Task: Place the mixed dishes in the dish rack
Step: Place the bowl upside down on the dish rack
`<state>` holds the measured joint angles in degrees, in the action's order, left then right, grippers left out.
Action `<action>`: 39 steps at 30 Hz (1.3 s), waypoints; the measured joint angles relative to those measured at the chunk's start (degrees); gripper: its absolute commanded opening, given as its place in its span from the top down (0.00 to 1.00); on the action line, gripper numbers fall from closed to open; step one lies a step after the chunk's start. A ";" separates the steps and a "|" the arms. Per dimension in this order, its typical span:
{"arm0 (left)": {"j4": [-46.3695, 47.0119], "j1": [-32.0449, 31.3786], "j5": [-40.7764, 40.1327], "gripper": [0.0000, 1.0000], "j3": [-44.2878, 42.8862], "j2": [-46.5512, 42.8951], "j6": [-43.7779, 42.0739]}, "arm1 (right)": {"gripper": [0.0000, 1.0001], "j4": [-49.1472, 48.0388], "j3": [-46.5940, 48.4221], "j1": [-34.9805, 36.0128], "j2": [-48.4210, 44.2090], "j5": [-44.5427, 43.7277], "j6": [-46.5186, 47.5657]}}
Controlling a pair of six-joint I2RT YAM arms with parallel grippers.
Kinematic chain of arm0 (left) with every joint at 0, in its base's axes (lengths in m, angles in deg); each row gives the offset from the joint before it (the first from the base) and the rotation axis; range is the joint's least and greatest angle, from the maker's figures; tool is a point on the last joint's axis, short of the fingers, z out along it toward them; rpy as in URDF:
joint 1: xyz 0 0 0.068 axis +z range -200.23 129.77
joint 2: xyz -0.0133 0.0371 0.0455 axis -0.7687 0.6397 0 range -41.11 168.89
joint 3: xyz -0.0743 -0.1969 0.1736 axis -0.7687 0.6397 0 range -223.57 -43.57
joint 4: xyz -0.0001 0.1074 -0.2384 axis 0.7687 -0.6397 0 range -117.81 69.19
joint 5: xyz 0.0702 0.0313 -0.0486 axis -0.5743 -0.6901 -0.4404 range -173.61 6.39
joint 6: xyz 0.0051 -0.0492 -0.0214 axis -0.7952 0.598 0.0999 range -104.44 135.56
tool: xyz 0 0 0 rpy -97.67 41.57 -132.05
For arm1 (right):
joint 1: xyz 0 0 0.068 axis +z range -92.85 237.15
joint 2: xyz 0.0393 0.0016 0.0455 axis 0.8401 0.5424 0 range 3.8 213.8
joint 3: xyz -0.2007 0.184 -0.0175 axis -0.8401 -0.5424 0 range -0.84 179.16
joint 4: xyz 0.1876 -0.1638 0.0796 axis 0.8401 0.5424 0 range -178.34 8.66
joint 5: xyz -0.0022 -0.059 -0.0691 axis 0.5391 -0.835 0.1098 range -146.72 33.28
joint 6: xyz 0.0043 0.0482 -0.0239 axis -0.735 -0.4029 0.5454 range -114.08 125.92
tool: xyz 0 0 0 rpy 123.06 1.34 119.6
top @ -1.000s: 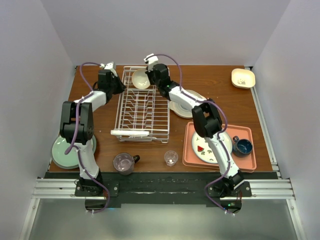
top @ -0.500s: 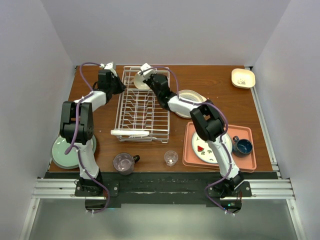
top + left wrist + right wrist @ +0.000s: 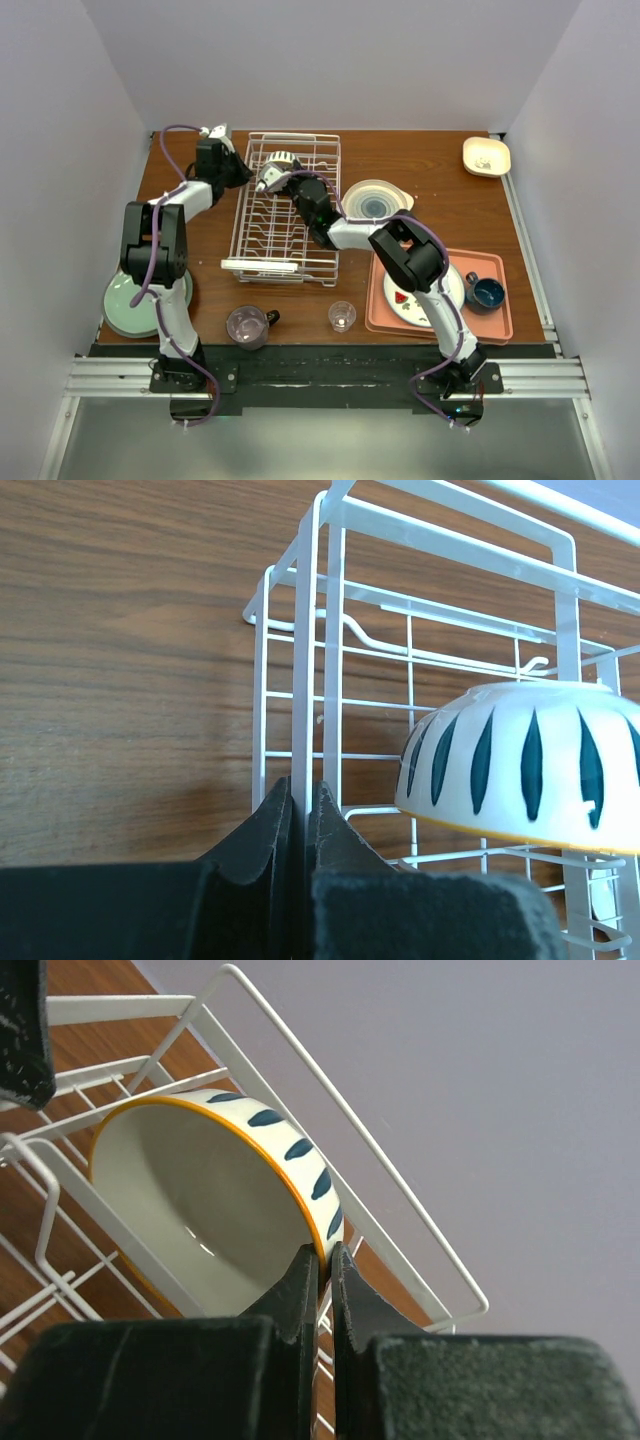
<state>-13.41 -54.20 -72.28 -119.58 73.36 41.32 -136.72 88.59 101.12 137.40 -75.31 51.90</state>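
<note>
The white wire dish rack (image 3: 285,215) stands at the table's middle back. My left gripper (image 3: 240,172) is shut on an upright wire at the rack's far left corner (image 3: 305,730). A white bowl (image 3: 273,166) with dark teal stripes and a yellow rim hangs tilted over the rack's far end. My right gripper (image 3: 325,1257) is shut on the rim of this bowl (image 3: 200,1190), one finger inside and one outside. The left wrist view shows the bowl (image 3: 525,770) from outside, mouth down, above the rack's wires.
A cream plate with a blue-ringed centre (image 3: 375,200) lies right of the rack. The pale green plates (image 3: 135,300) sit near left, under the left arm. A purple cup (image 3: 246,326) and clear glass (image 3: 342,316) stand near front. The salmon tray (image 3: 480,322) holds a patterned plate (image 3: 425,292) and a dark cup (image 3: 487,293).
The right arm has swung left and higher over the rack's far end, carrying the bowl and turning it over, which uncovered the cream plate. The left arm has not moved.
</note>
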 measured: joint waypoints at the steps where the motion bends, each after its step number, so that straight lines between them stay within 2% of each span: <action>1: 0.00 0.00 0.35 1.00 -0.20 0.17 0.09 | 1.00 -1.11 -0.94 0.20 -0.17 -0.02 1.16; 11: 0.37 -0.02 1.99 1.00 -1.03 1.09 0.61 | 1.00 -2.49 -3.10 0.76 -0.94 0.04 4.98; 24: 1.84 0.00 3.87 1.00 -1.49 2.05 2.05 | 0.82 -2.34 -8.22 2.95 -3.52 0.37 9.31; 35: 2.86 -0.07 6.38 1.00 -2.54 3.37 2.80 | 0.77 0.15 -9.77 4.35 -4.63 1.79 9.38; 39: 3.32 -0.31 6.97 1.00 -2.56 3.56 3.08 | 0.71 0.44 -10.58 4.81 -5.09 2.01 9.14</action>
<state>-10.09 -54.51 -65.31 -122.13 76.92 44.40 -136.29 78.01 105.93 132.31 -73.30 61.03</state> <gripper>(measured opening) 0.040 0.238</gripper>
